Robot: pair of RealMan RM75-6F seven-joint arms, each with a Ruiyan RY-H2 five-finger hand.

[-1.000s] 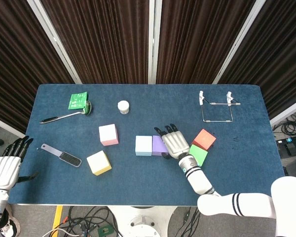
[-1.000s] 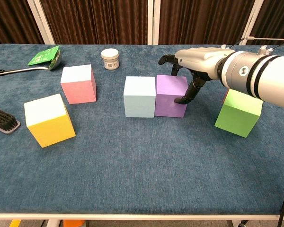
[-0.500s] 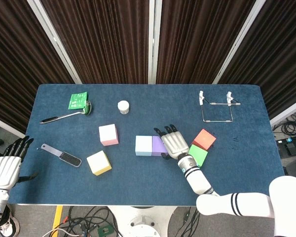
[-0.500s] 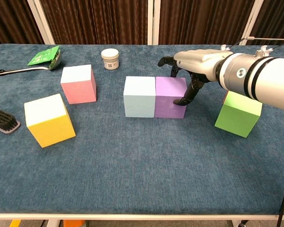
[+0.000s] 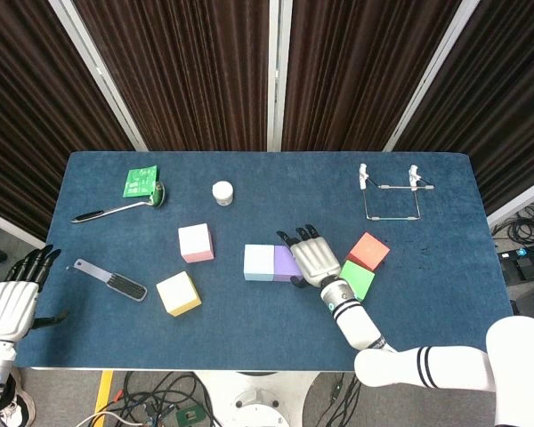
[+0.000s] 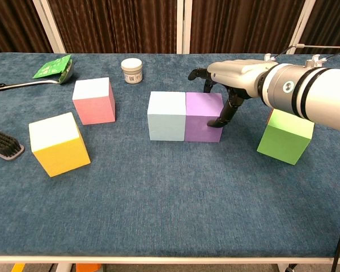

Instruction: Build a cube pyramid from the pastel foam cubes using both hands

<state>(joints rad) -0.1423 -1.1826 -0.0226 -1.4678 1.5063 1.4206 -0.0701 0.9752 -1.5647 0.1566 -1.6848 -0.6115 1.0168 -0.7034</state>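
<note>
A light blue cube [image 5: 259,262] [image 6: 166,115] and a purple cube [image 5: 286,261] [image 6: 203,117] stand side by side, touching, mid-table. My right hand [image 5: 314,257] [image 6: 233,76] lies over the purple cube's right side, fingers spread, a fingertip at its front face, holding nothing. A green cube [image 5: 357,279] [image 6: 285,135] sits to the right with a red cube [image 5: 368,251] behind it. A pink cube [image 5: 196,242] [image 6: 93,100] and a yellow cube [image 5: 178,293] [image 6: 58,143] stand to the left. My left hand [image 5: 13,298] hangs open off the table's left edge.
A black brush [image 5: 111,280] [image 6: 2,143] lies at the left. A spoon [image 5: 120,209] and a green packet [image 5: 141,181] are at the back left, a small white jar [image 5: 222,192] [image 6: 132,70] at the back middle, and a wire rack [image 5: 391,194] at the back right.
My right hand has nudged the purple cube slightly left, closing it against the light blue cube. The left hand has not moved.
</note>
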